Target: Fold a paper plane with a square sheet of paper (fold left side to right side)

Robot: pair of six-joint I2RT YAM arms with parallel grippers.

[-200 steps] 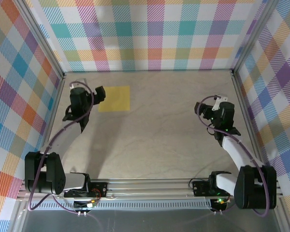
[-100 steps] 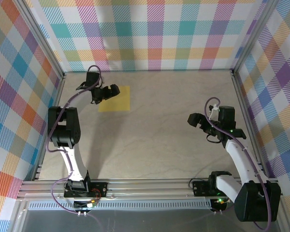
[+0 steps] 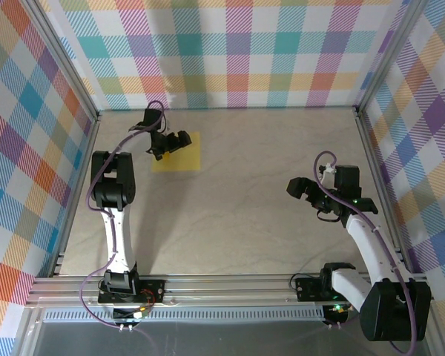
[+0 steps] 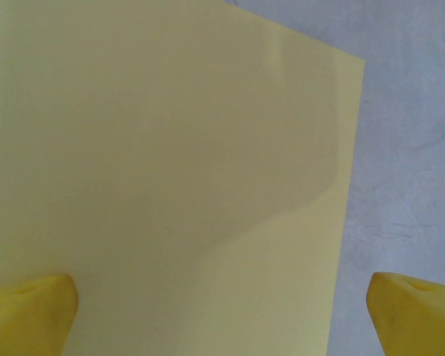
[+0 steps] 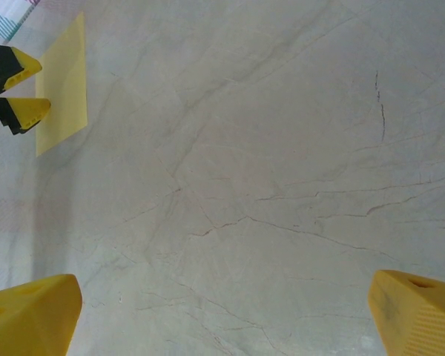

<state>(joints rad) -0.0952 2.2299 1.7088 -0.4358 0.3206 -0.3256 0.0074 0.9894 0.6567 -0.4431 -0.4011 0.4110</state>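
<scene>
The square sheet of paper (image 3: 185, 156) is bright yellow and lies flat and uncreased on the table at the back left. My left gripper (image 3: 170, 142) hovers over its left part, open. In the left wrist view the sheet (image 4: 170, 170) spreads under that gripper (image 4: 222, 315), and both yellow fingertips (image 4: 30, 311) stand wide apart with nothing between them. My right gripper (image 3: 305, 196) is open above bare table at the right. Its wrist view (image 5: 222, 319) shows the sheet (image 5: 63, 81) and the left gripper (image 5: 15, 89) far off. No paper plane is in view.
The marbled grey table (image 3: 245, 193) is boxed in by checked walls (image 3: 230, 59) at the back and on both sides. Metal frame posts (image 3: 371, 148) run along the side walls. An aluminium rail (image 3: 222, 285) with both arm bases crosses the near edge.
The left arm has moved right and down, bringing its gripper from left of the sheet to over the sheet's left part. The right gripper drifted slightly left and nearer, then held still.
</scene>
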